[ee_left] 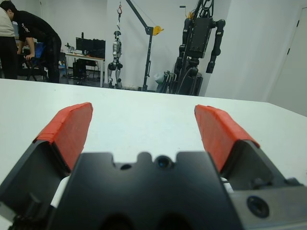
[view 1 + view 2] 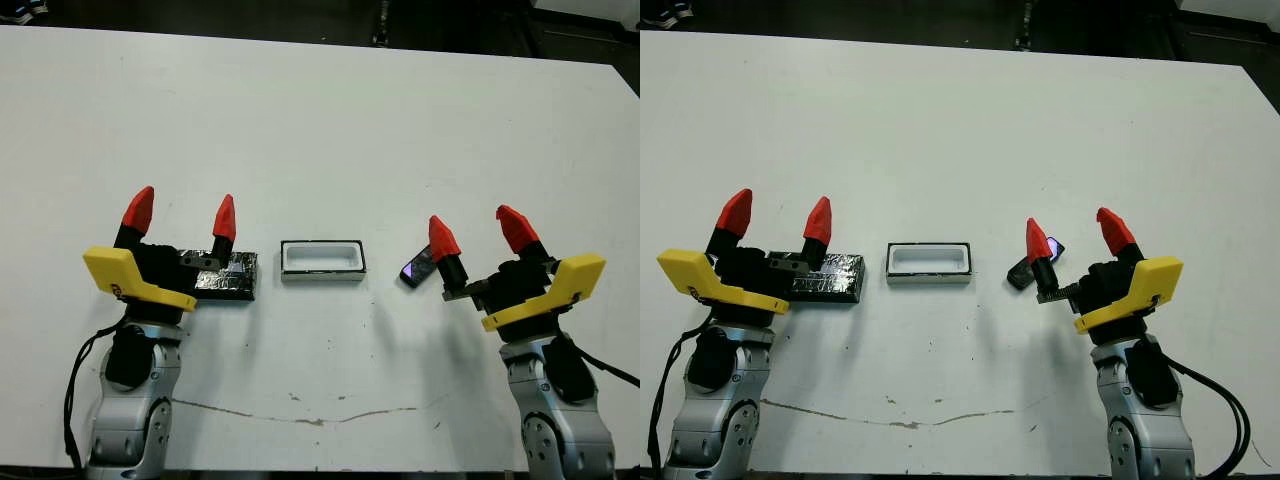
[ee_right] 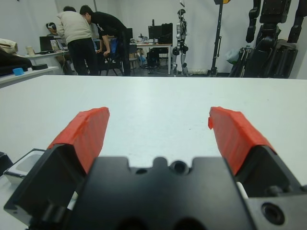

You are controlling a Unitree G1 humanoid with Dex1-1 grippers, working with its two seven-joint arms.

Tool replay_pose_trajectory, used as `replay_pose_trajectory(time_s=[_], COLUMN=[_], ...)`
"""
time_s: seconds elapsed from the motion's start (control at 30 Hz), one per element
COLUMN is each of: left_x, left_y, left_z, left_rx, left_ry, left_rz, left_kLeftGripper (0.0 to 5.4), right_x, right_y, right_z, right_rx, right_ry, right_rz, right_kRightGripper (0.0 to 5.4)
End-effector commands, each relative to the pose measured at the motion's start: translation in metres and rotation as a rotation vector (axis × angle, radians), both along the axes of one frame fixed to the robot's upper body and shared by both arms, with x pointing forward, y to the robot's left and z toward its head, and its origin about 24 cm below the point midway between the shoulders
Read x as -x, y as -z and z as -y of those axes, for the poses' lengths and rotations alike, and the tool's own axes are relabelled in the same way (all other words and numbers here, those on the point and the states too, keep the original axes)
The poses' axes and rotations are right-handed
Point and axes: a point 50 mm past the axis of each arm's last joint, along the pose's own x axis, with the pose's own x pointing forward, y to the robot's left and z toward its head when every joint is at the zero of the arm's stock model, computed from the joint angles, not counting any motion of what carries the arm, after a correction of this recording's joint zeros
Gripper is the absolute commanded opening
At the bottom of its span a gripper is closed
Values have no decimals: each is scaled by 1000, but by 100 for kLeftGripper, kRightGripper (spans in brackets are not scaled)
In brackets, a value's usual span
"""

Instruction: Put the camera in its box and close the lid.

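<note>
Black camera [image 2: 417, 269] right of box [image 2: 321, 260], tilted diagonally | below right end effector [image 2: 474, 234] inner finger, nearer arm | both end effectors released, empty | left end effector [image 2: 181, 213] over lid [image 2: 228, 276]

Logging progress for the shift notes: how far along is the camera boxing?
Nothing is done yet. The box sits open and empty, the camera lies on the table to its right, the lid to its left. Both the left gripper and right gripper are open, holding nothing. Everything remains.

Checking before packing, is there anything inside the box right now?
No. The box shows only its white lining. The camera lies on the table to its right, and the lid to its left, partly hidden by the left tool.
</note>
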Motion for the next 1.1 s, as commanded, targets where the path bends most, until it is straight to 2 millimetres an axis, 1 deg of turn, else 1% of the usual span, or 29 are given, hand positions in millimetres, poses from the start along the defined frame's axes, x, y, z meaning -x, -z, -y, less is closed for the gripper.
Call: replay_pose_trajectory(time_s=[0.03,0.3,0.37,0.47,0.63,0.73,0.87,1.0,1.1], left_x=[2,2,2,3,3,3,3,3,3], left_y=[6,6,6,6,7,7,7,8,8], left_z=[-1,0,0,1,0,0,0,0,0], left_rx=[12,5,10,14,13,4,16,8,9], left_ry=[-7,-8,-7,-7,-12,-18,-18,-23,-26], left_rz=[-30,-25,-30,-31,-34,-32,-36,-35,-36], left_kLeftGripper=[539,539,539,539,539,539,539,539,539], right_x=[2,3,2,-1,-14,-23,-38,-55,-69], right_y=[2,3,1,-7,-25,-37,-55,-72,-87], right_z=[2,2,5,14,37,50,67,79,83], right_rx=[10,7,19,65,215,312,490,643,763], right_ry=[-3,-22,-34,-46,-121,-184,-276,-384,-449], right_rz=[-17,-24,-21,4,33,7,-27,-51,-69], right_kRightGripper=[540,540,540,540,540,540,540,540,540])
